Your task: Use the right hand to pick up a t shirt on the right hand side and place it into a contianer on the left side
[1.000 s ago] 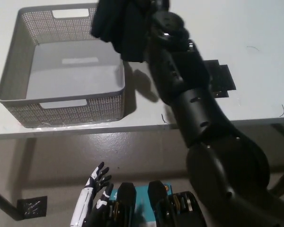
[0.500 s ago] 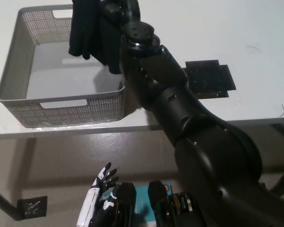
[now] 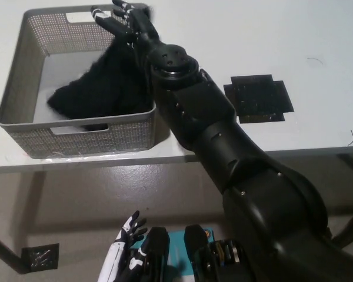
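Grey mesh plastic makes up the big square basket (image 3: 17,88) that sits on the left side of the white table (image 3: 317,35). Inside it lies the black t shirt (image 3: 97,94), a soft dark heap on the basket floor, leaning up toward the right wall. It looks blurry, so it may be falling or settling. Just above the far right corner of the basket is the black right hand (image 3: 120,17). The fingers (image 3: 103,17) are spread wide apart and hold nothing. I cannot tell if a bit of cloth touches the wrist.

The step now is letting go, and it looks almost done. To do it well, the hand should keep the fingers wide so no cloth hooks on them. Then it should lift straight up first and only after that swing back to the right. That way the arm does not bump the basket wall or drag the shirt out.

A flat black patch (image 3: 259,97) lies on the table to the right, well apart from the basket. The white left hand (image 3: 126,235) rests low, below the table edge, fingers apart and holding nothing.
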